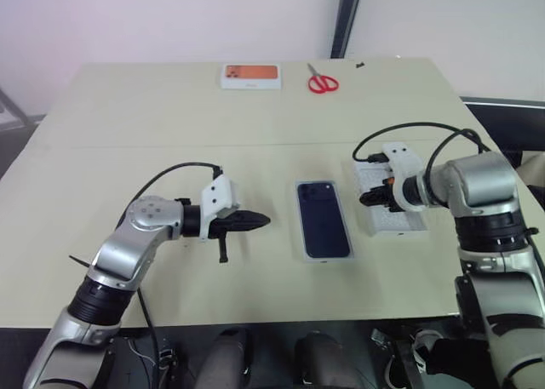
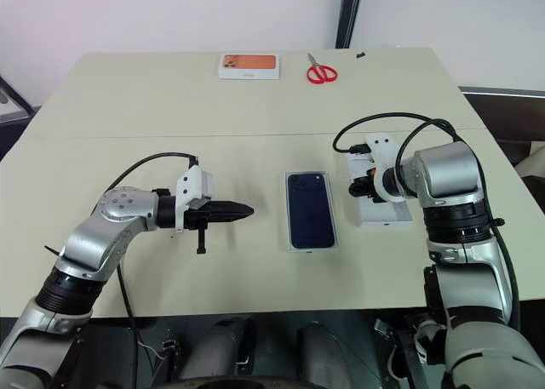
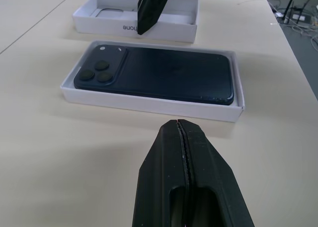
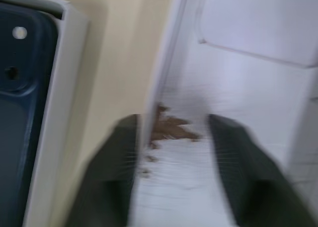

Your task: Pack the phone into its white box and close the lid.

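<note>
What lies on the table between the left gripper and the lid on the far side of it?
The white box with the phone lying in it sits between the left gripper and the lid. The left wrist view shows this.

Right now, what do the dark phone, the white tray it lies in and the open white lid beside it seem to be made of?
The slim navy-blue phone: probably glass, with a smooth back that shows a soft sheen. The shallow white tray: likely matte cardboard, with thin, straight folded walls. The open white lid: seemingly the same matte card, its side printed with grey lettering.
</note>
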{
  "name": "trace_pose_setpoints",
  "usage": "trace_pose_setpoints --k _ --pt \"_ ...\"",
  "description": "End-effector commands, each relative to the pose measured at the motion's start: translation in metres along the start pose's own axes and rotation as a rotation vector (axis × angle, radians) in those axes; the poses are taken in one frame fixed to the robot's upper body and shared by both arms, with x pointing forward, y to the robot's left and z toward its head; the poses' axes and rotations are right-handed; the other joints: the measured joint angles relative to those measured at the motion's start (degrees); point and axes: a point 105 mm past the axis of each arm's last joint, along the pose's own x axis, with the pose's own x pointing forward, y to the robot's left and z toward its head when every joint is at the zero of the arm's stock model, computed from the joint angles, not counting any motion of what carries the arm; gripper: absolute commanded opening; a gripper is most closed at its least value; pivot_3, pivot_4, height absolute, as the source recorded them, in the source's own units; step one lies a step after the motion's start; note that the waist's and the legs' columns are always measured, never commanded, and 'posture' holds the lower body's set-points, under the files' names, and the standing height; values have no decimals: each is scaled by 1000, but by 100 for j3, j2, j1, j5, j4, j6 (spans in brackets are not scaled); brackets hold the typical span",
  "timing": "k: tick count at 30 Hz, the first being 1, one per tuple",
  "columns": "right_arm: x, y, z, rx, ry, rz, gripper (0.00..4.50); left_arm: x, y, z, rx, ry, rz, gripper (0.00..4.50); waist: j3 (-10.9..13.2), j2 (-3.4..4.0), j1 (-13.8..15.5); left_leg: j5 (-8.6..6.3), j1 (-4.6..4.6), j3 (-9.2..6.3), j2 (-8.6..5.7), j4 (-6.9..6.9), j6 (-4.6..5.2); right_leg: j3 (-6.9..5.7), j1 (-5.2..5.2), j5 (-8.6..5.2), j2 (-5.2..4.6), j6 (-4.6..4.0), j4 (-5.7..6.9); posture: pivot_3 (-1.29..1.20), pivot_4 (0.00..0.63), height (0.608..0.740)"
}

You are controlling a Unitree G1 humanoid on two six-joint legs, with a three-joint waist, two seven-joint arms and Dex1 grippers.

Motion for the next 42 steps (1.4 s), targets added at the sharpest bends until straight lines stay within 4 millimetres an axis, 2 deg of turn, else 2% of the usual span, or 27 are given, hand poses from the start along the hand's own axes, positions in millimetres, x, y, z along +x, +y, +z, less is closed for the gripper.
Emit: trace_pose_setpoints --k 1,5,6,9,11,15,18,22,25,27,31,37,42 --pt "-11 -1 12 5 -51 0 41 -4 -1 12 49 -43 -2 0 0 0 -24 0 0 0 0 0 0 0 -1 0 0 0 1 0 150 740" --pt "-24 4 25 -2 -107 40 41 -5 1 12 39 -55 19 0 1 2 -44 0 0 1 0 -2 1 1 -5 0 0 0 4 0 150 740" --pt "-33 6 34 -2 -148 64 41 -8 4 12 32 -57 43 0 1 2 -45 0 -1 1 0 -3 1 2 -7 0 0 0 5 0 150 740" --pt "-68 31 62 -37 -314 252 41 -20 18 10 7 -72 142 0 6 10 -61 -1 -4 5 0 -4 1 6 -16 0 2 0 10 0 150 740" --pt "-83 53 67 -18 -375 472 41 -29 28 6 -3 -77 209 0 6 10 -57 -1 -4 5 2 -8 1 5 -21 0 2 0 16 0 150 740" --pt "-94 98 58 53 -378 864 41 -43 40 -3 -6 -56 286 0 5 7 -60 -2 -2 7 8 -8 3 3 -14 0 5 0 15 0 150 740" --pt "-96 130 46 122 -379 1013 41 -49 47 0 3 -61 315 0 5 5 -29 -1 -5 9 8 -4 4 3 -13 0 4 0 18 0 150 740" --pt "-84 169 33 276 -384 1134 41 -53 55 7 14 -75 330 0 6 4 -76 -4 -20 8 8 9 10 -2 -18 0 3 2 19 0 150 740" --pt "-66 187 14 406 -345 1104 41 -50 52 12 29 -78 299 0 5 6 -85 -4 -19 8 8 8 10 -1 -25 0 5 3 30 0 150 740" --pt "-57 192 3 478 -321 1066 41 -46 49 17 31 -94 270 0 5 6 -73 -3 -19 7 8 6 10 0 -26 0 5 3 33 0 150 740" --pt "-38 183 -12 567 -264 939 41 -40 43 23 33 -103 209 0 5 6 -68 -2 -20 7 8 10 8 1 -26 0 4 3 28 0 150 740" --pt "-26 158 -10 599 -249 808 41 -32 36 19 32 -66 141 0 3 9 -80 -1 -10 8 8 3 6 3 -25 -1 6 2 29 0 150 740" --pt "-28 139 1 584 -276 776 2423 -20 27 15 30 -41 74 0 4 9 -68 -1 -10 9 8 4 7 3 -21 -1 6 2 27 0 150 740"
